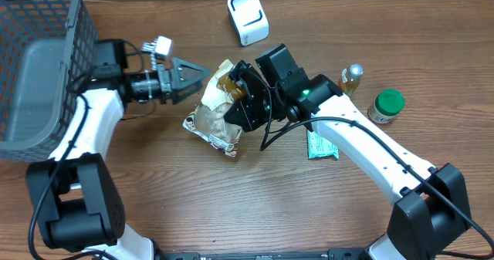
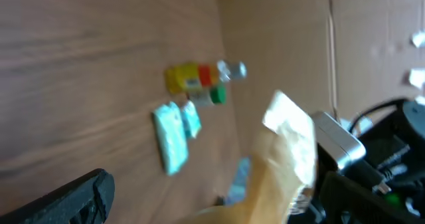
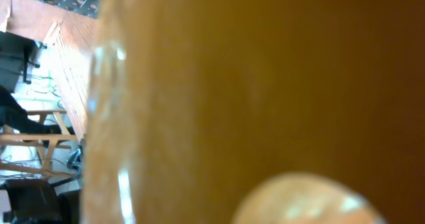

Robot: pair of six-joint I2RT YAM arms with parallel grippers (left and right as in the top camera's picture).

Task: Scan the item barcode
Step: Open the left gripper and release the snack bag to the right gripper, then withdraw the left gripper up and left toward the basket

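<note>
The item, a crumpled tan-and-white packet (image 1: pixel 218 112), is held above mid-tabletop between the two arms. Its lower edge is up in the air, clear of the wood. The right hand (image 1: pixel 235 90) is clamped shut on the packet's upper right side, and its wrist view is filled by a blurred orange-brown surface, consistent with a close grip. The left hand (image 1: pixel 199 81) stands just beside the packet's upper left edge with jaws spread wide and nothing between them.

Note that no barcode can be made out in any view. The white unit (image 1: pixel 247 17) at the far edge, judged to be the scanner, lies well apart from the packet, and no face of the packet is turned toward it.

Stage, as a judgement: the item is secured in one hand, but presenting it to the scanner is not yet done. You have left to find the barcode side, carry it to the scanner and orient it.

To the right lie a teal sachet (image 1: pixel 321 146), a small bottle (image 1: pixel 353 78) and a green-capped jar (image 1: pixel 386 106). A mesh basket (image 1: pixel 46 28) stands at the left.
</note>
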